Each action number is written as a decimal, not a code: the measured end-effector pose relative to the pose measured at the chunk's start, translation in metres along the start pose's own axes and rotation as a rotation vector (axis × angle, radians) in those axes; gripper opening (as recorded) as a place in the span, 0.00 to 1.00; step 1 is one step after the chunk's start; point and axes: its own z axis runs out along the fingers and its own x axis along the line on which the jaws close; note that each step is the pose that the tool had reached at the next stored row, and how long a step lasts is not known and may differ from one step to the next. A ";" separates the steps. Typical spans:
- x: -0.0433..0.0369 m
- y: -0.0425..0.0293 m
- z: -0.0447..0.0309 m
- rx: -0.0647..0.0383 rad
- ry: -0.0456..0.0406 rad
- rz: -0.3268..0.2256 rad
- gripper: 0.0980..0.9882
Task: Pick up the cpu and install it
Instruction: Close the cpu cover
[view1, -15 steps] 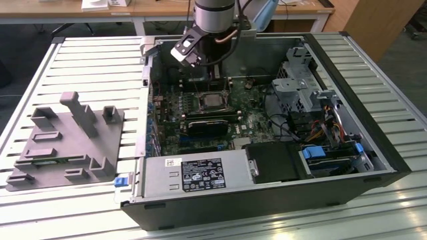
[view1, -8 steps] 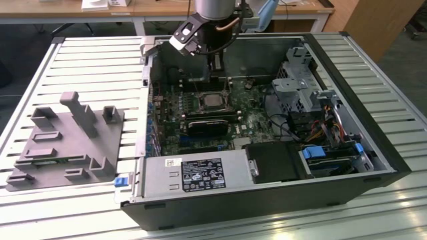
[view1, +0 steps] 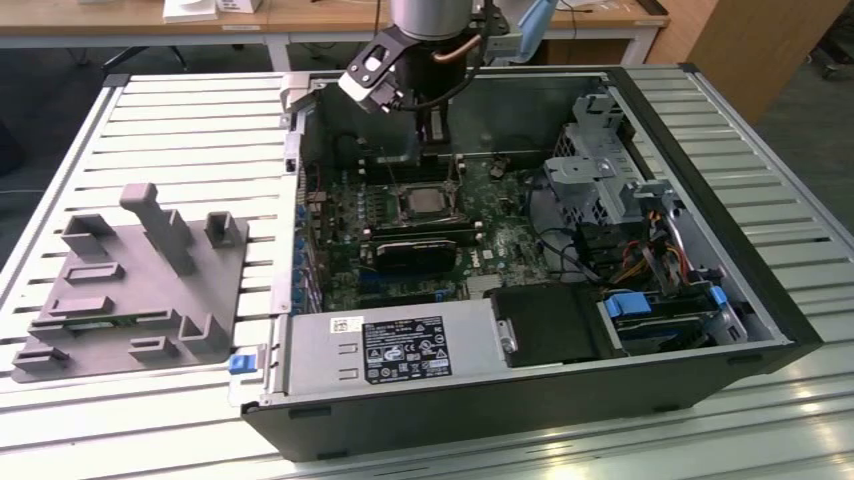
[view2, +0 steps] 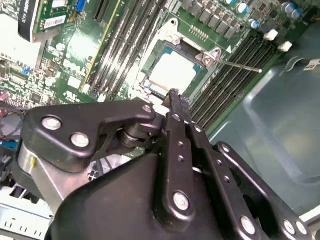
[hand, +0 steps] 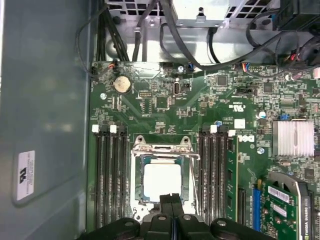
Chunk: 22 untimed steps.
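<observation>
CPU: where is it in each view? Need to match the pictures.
Exterior view: the cpu lies in the socket frame on the motherboard, inside the open case.
First wrist view: cpu inside the frame, between the memory slots, just beyond the gripper.
Second wrist view: cpu inside the frame, just beyond the gripper.
Shared landmark: the socket frame around it.

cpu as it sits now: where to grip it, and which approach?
Probably the two opposite edges of the cpu at its silver top, coming straight down from above. It lies flat inside the metal socket frame on the motherboard, so a side approach looks blocked and the top face is what's exposed. The gripper hangs over it, fingers together.
</observation>
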 end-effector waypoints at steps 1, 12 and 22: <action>0.0000 0.0000 -0.0011 0.000 -0.0003 0.000 0.01; 0.0001 0.0194 -0.0064 0.001 0.0003 0.000 0.01; 0.0008 0.0300 -0.0005 0.002 0.0174 0.001 0.01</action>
